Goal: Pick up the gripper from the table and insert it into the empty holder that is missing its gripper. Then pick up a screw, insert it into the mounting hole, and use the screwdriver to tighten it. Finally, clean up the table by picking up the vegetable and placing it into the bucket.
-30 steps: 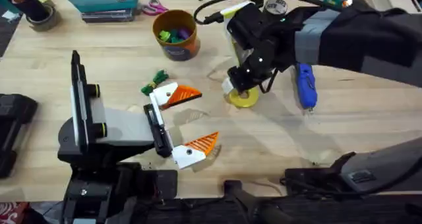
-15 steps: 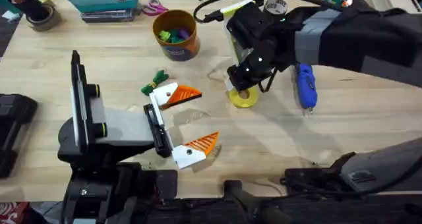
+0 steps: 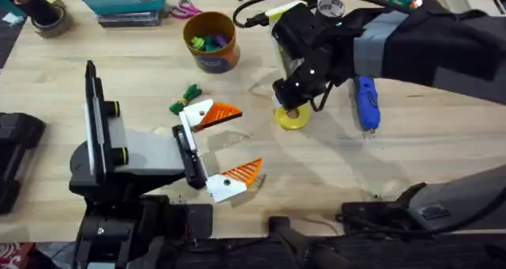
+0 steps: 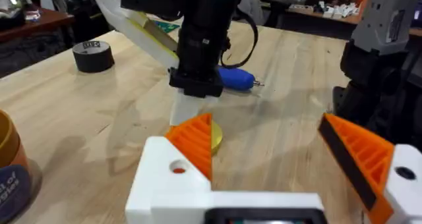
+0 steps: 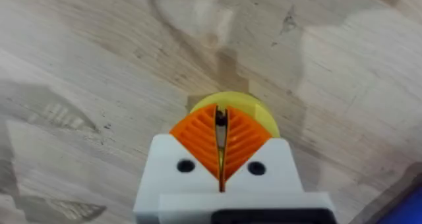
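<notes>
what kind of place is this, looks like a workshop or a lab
Most likely a robotics lab or workshop: two robot arms work over a light wooden table, with a blue screwdriver, a black tape roll and cluttered benches behind.

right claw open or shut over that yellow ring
Shut. In the right wrist view the right claw has its orange pads pressed together with a small dark thing pinched at the tip, above the yellow ring.

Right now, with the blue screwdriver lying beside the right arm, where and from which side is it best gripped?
The screwdriver lies flat on the table, thin metal tip toward the arms' bases. Probably best: come straight down and close across the thick blue body near its middle, jaws square to its long axis; the tip is too thin to hold. The right gripper, pads pressed together over the flat yellow ring, is nearest.
</notes>
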{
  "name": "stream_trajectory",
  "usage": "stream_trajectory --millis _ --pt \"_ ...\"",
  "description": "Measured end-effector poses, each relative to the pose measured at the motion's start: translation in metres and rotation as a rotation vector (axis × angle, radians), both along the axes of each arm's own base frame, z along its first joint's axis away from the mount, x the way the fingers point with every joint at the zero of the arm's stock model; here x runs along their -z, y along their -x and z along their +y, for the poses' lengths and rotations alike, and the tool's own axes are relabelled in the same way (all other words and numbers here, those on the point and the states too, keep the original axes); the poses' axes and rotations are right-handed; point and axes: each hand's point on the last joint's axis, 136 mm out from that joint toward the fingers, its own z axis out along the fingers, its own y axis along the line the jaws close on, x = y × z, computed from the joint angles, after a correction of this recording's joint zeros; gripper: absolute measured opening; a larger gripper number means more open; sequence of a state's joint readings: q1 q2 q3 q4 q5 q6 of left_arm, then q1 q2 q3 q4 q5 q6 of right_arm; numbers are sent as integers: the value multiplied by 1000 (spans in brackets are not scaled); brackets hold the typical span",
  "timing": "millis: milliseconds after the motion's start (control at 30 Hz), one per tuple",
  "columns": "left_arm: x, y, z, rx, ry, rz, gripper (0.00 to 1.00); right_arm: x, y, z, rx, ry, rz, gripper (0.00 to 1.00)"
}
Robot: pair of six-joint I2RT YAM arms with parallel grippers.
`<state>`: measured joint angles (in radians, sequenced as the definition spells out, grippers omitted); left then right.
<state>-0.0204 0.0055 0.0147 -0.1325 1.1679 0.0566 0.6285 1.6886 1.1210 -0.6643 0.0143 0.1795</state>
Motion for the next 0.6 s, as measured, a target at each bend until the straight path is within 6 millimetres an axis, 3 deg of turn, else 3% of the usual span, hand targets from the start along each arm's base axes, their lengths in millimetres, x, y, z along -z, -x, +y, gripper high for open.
stream_trajectory --millis 600 --pt "0 0 0 0 0 0 985 -7 7 -5 0 27 37 6"
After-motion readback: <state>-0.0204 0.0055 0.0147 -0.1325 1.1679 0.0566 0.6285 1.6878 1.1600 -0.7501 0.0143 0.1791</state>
